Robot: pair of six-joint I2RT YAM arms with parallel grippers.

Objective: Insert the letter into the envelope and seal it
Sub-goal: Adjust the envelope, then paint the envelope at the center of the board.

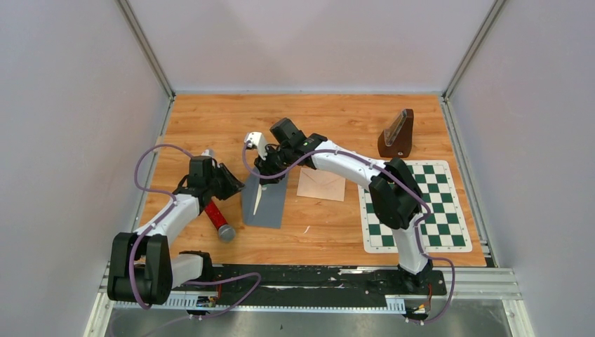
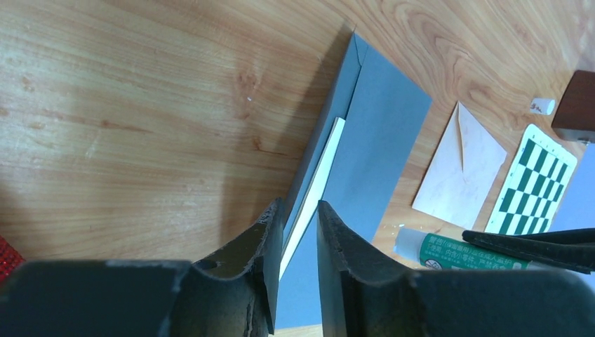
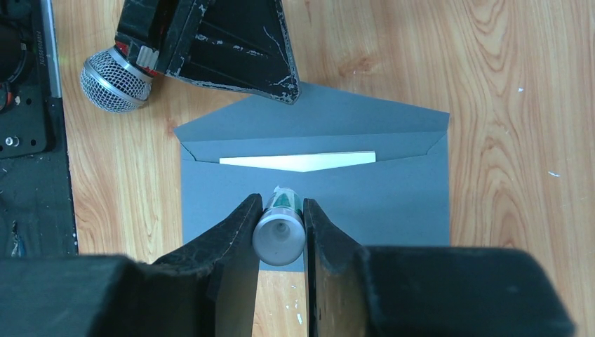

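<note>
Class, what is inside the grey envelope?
A white letter sits inside the grey envelope; only its top strip shows at the open mouth. The rest is covered by the front panel.

Red microphone lies well apart from checkered mat; brown stand, perhaps wooden, beyond mat.

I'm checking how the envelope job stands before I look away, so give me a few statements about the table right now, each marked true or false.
1. The white letter sits in the pocket of the grey envelope, with its top edge showing. True.
2. The flap is sealed down. False: it lies open, folded back on the table.
3. The right end effector grips a glue stick above the grey envelope. True.
4. The microphone lies on the chessboard mat. False: it lies on the bare table, on the far side of the grey envelope from the mat.
</note>
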